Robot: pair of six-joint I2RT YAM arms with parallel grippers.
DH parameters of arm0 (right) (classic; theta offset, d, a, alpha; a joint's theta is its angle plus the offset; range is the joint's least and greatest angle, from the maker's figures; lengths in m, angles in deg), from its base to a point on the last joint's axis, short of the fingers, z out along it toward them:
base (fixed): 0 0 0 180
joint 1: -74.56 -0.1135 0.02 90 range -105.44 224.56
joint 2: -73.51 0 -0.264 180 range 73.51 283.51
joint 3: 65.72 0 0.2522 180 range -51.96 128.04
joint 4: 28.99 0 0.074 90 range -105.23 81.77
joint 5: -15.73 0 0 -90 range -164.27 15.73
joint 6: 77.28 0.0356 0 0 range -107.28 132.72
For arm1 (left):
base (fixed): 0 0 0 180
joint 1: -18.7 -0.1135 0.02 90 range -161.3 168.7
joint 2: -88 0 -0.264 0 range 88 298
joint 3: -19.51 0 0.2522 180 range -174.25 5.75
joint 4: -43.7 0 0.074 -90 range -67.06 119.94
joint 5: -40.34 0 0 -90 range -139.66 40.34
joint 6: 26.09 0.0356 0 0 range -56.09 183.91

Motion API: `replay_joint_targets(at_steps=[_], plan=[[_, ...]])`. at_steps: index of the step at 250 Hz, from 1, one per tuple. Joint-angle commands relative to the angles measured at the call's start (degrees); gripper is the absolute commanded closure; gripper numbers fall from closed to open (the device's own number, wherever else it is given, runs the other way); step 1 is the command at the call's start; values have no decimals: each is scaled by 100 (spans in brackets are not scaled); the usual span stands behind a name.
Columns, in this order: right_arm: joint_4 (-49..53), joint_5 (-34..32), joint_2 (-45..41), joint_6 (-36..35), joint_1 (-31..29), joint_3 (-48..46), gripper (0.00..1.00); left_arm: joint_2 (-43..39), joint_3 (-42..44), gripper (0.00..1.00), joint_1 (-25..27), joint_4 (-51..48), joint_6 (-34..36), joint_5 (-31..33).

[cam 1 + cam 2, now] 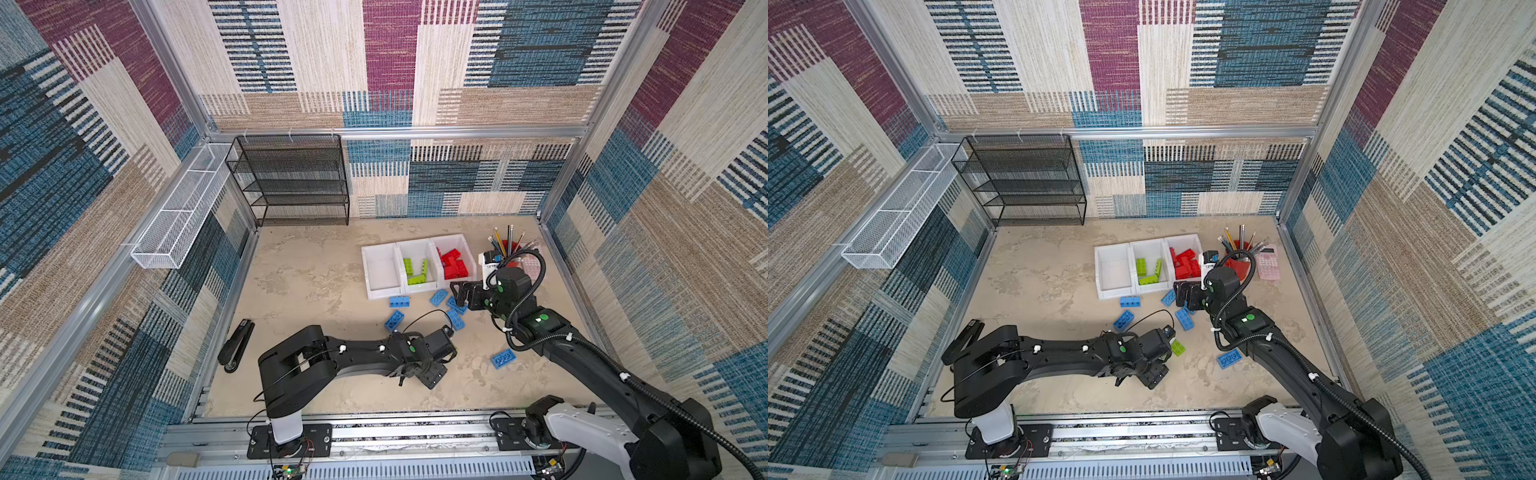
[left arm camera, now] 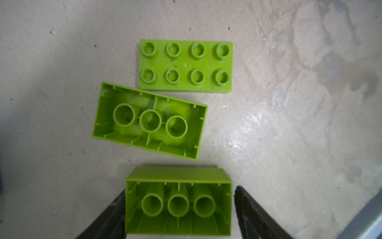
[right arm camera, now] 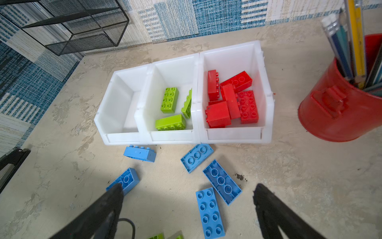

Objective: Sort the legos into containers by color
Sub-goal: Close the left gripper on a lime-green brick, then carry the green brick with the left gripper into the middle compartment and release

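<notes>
My left gripper [image 2: 180,188] points down, its jaws closed in on the short ends of a lime green lego [image 2: 178,207] lying hollow side up. Two more green legos [image 2: 185,65] [image 2: 149,121] lie just beyond it. In both top views my right gripper [image 1: 459,297] [image 1: 1185,297] hangs open and empty over several blue legos [image 3: 221,182] scattered before the containers [image 3: 122,136]. The row's left bin is empty, the middle one holds green legos [image 3: 169,100], and the right one holds red legos [image 3: 233,99]. One blue lego [image 1: 503,358] lies apart near the right arm.
A red pencil cup [image 3: 339,111] stands right of the bins, with a pink calculator [image 1: 1266,262] beside it. A black stapler [image 1: 237,345] lies at the left edge. A black mesh shelf [image 1: 291,178] and a white wire basket [image 1: 183,208] sit at the back left.
</notes>
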Motion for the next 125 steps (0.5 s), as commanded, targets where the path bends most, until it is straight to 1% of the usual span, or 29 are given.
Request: replay_joint_targets(at_steps=[1, 51, 78, 125], plan=[[-229, 66, -43, 13, 0, -22, 1, -6, -75, 35, -12, -76, 126, -12], [-201, 167, -126, 16, 0, -74, 1, -174, -40, 52, -12, -91, 95, 90], [-156, 191, -167, 26, 0, -85, 1, -323, -27, 54, -14, -138, 52, 148], [-112, 276, -236, 45, -1, -129, 1, -833, -50, 54, -51, -418, -11, 315]])
